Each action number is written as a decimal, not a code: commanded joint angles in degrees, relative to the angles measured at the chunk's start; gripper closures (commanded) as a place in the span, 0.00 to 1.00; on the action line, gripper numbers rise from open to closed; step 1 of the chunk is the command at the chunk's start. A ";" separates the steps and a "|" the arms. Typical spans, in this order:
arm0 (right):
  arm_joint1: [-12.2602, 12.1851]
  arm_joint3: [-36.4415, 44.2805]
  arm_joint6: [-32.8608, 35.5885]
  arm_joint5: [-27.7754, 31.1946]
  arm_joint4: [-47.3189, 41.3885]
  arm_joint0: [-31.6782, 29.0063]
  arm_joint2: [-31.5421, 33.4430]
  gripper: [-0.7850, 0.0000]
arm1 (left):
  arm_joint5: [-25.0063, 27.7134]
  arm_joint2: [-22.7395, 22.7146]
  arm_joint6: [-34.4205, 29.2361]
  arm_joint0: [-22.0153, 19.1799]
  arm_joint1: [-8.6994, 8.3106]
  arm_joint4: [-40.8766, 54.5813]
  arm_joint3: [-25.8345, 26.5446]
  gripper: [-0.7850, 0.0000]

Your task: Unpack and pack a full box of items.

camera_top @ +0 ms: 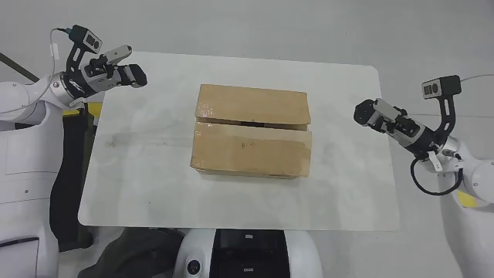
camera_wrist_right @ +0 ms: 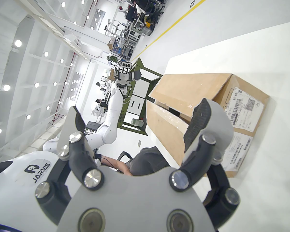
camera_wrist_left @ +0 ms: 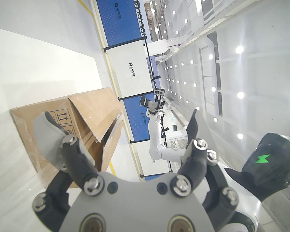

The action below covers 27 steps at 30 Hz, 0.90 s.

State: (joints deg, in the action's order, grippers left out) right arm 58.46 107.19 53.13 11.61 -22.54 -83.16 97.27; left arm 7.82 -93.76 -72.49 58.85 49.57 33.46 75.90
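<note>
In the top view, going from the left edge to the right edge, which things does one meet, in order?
left gripper, open → cardboard box in the middle of the table → right gripper, open

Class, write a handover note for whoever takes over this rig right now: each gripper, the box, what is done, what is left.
Left gripper: open, empty, off the box's left end, not touching it.
Right gripper: open, empty, off the box's right end, not touching it.
Cardboard box: in the middle of the table, flaps folded down with a narrow gap along the seam; contents hidden.
Done: nothing unpacked yet.
Left: open the flaps, unpack, repack.
</note>
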 commanded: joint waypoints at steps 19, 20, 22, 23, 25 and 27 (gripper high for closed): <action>0.00 0.00 0.00 0.00 0.00 0.00 0.00 0.00 | 0.00 0.00 0.00 0.00 0.00 0.00 0.00 0.00; 0.00 0.00 0.00 0.00 0.00 0.00 0.00 0.00 | 0.00 0.00 0.00 0.00 0.00 0.00 0.00 0.00; 0.05 -0.25 -0.33 -0.73 -0.94 -0.18 -0.32 0.00 | 0.00 0.00 0.00 0.00 0.00 0.00 0.00 0.00; 0.05 -0.37 -0.13 -1.22 -1.58 -0.14 -0.53 0.00 | 0.00 0.00 0.00 0.00 0.00 0.00 0.00 0.00; 0.01 -1.67 2.05 -2.23 -3.87 0.16 -1.14 0.00 | 0.00 0.00 0.00 0.00 0.00 0.00 0.00 0.00; -0.14 -3.39 6.27 -4.04 -5.48 1.16 -2.28 0.00 | 0.00 0.00 0.00 0.00 0.00 0.00 0.00 0.00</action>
State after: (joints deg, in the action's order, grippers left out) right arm 58.40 104.59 56.85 8.46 -27.24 -82.50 95.59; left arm 7.82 -93.76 -72.49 58.85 49.57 33.46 75.90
